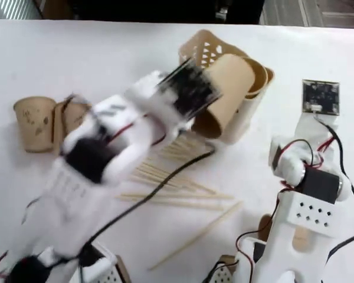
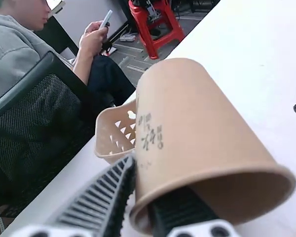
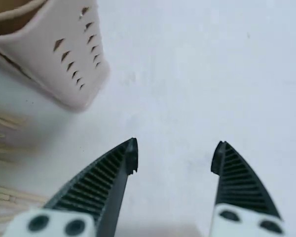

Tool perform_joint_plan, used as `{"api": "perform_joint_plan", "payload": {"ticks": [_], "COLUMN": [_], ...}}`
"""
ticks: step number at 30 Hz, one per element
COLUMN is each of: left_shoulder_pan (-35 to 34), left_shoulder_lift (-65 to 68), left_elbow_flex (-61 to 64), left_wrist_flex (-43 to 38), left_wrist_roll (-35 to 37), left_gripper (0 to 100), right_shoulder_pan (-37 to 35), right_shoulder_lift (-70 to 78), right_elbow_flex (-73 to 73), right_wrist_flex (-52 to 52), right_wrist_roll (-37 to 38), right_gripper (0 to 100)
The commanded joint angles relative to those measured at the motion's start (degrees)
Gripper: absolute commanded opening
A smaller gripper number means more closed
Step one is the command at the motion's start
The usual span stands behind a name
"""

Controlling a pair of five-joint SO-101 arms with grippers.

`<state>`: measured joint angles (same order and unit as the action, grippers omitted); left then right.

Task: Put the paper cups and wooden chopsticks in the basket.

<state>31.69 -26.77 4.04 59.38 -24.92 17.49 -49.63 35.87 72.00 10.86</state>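
Left pincer (image 2: 149,186) gripped the rim of a tan paper cup (image 2: 202,128), tilted at the beige perforated plastic basket (image 1: 203,47), while the right pincer (image 3: 172,153) hung open over the white worktop (image 1: 106,53), thin wooden chopsticks (image 1: 177,188) lay scattered beside the basket, and two more tan cups (image 1: 34,121) sat well apart from it.

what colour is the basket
Pale beige basket with slotted sides; best in the right wrist view.

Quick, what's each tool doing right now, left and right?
Left tool: closed on a paper cup, gripping its rim.
Right tool: open, holding nothing.
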Motion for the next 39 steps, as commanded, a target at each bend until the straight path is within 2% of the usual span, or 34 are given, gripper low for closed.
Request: {"api": "perform_joint_plan", "payload": {"ticks": [1,8,14,17,21,23,29,39], "left_shoulder_pan": [-0.9,-4.0,-4.4,-4.3,-5.6,-5.8,-5.8,-5.7], "left_shoulder_lift": [10.2,26.1,31.0,30.8,31.3,31.3,32.1,42.8], "left_elbow_flex": [-10.0,-20.9,-26.5,-30.0,-34.3,-35.3,-35.0,-35.6], "left_wrist_flex": [-1.3,-1.3,1.3,3.7,4.2,3.9,-2.5,-13.5], "left_wrist_roll": [0.2,0.2,0.4,1.1,8.1,9.1,9.5,9.5], "left_gripper": [2,2,3,11,18,19,20,20], "right_shoulder_pan": [3.7,5.4,5.4,5.4,5.4,5.3,5.2,5.1], "right_shoulder_lift": [-1.1,-1.2,-1.1,-1.1,-1.1,-1.1,-1.1,-1.1], "right_elbow_flex": [-0.9,-0.9,-0.8,-0.8,-0.8,-0.8,-0.8,-0.8], "right_wrist_flex": [-1.9,-2.9,-2.9,-2.9,-2.9,-2.9,-2.9,-2.9], "right_wrist_roll": [-2.1,-2.5,-2.5,-2.5,-2.4,-2.4,-2.2,-2.0], "right_gripper": [25.1,25.1,25.1,25.1,25.1,25.1,25.1,25.1]}}
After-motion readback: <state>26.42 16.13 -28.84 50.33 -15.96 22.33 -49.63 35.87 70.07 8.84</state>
